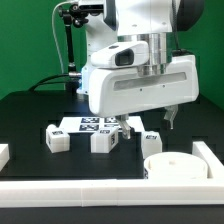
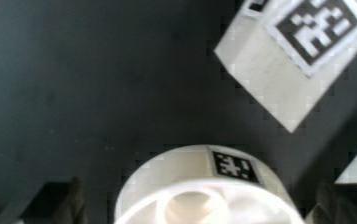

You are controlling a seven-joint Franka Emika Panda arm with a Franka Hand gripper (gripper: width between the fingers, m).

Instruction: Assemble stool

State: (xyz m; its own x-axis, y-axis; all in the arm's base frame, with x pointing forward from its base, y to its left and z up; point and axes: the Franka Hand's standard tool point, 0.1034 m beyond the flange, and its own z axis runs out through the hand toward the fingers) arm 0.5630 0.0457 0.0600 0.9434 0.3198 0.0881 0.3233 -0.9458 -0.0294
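Note:
Three small white tagged legs stand in a row on the black table: one at the exterior view's left [image 1: 55, 138], one in the middle [image 1: 103, 140] and one on the right [image 1: 150, 142]. The round white rimmed seat [image 1: 170, 168] lies in front of the right leg. My gripper [image 1: 148, 124] is open and hangs just above the right leg, one finger on each side of it. In the wrist view that leg [image 2: 189, 175] sits between my dark fingers [image 2: 50, 200], apart from them, and my gripper [image 2: 196, 206] is empty.
The marker board [image 1: 92, 124] lies flat behind the legs and also shows in the wrist view [image 2: 296, 55]. White border rails run along the front [image 1: 100, 195], the right [image 1: 206, 155] and the left [image 1: 3, 154]. A black stand [image 1: 70, 45] rises at the back.

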